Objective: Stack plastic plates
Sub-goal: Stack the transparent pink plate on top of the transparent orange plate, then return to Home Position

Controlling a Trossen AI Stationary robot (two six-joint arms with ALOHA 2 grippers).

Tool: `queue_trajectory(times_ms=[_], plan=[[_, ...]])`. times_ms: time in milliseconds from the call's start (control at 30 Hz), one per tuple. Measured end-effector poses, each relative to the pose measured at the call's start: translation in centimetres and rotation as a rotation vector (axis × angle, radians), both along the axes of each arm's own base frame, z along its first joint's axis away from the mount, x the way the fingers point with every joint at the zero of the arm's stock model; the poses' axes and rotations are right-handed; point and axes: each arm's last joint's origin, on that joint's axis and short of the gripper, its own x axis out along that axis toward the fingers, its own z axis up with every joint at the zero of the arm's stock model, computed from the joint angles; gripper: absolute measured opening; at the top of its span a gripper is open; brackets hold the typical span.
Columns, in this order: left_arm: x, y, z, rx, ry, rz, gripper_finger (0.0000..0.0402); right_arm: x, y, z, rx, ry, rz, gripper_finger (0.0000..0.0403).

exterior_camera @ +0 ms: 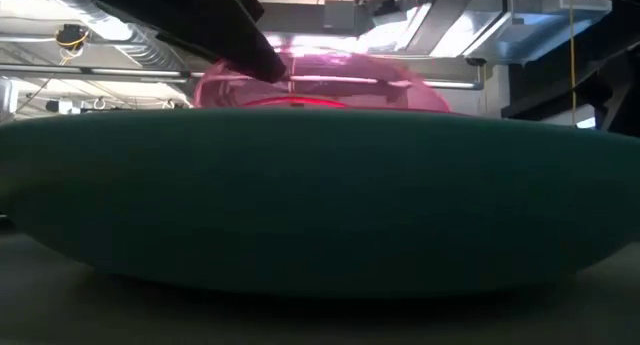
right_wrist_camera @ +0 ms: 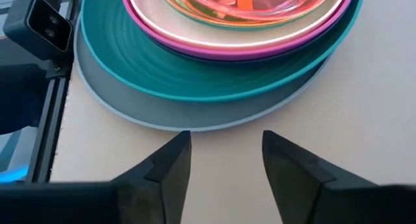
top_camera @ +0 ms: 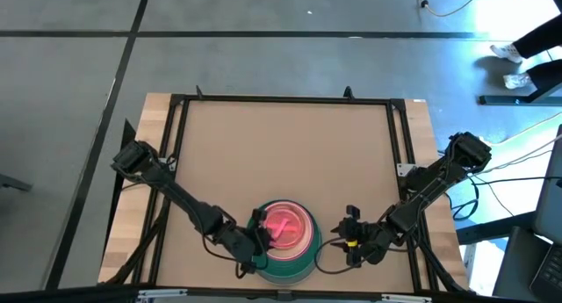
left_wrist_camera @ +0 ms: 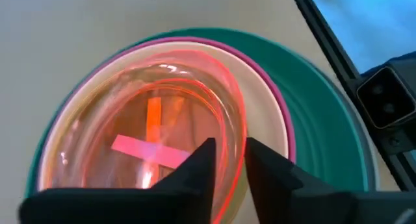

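Stack: I see the round plastic plates (top_camera: 287,235) piled at the bottom centre of the high view, large grey plate (right_wrist_camera: 162,117) lowest, then teal plate (right_wrist_camera: 195,81), magenta plate (right_wrist_camera: 214,49) and cream-white plate (left_wrist_camera: 263,120).
Left gripper (left_wrist_camera: 229,160): its fingers are opening around the rim of the small translucent pink plate (left_wrist_camera: 140,143) on top.
Right gripper (right_wrist_camera: 224,152): I see it parted wide, holding nothing, just beside the stack.

We can't count plates under the pink plate (left_wrist_camera: 140,139); teal plate (exterior_camera: 320,200) blocks the low view.
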Motion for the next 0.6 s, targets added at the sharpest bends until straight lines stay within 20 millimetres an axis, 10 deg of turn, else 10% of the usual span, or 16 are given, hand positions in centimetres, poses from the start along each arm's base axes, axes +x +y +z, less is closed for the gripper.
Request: queue_trajectory(times_ms=[600], plan=[[-2.2, 4.1, 5.6, 0.085, 0.003, -0.012, 0.0111, 1.2, -2.4, -0.3, -0.177, 0.063, 0.078, 0.0225]])
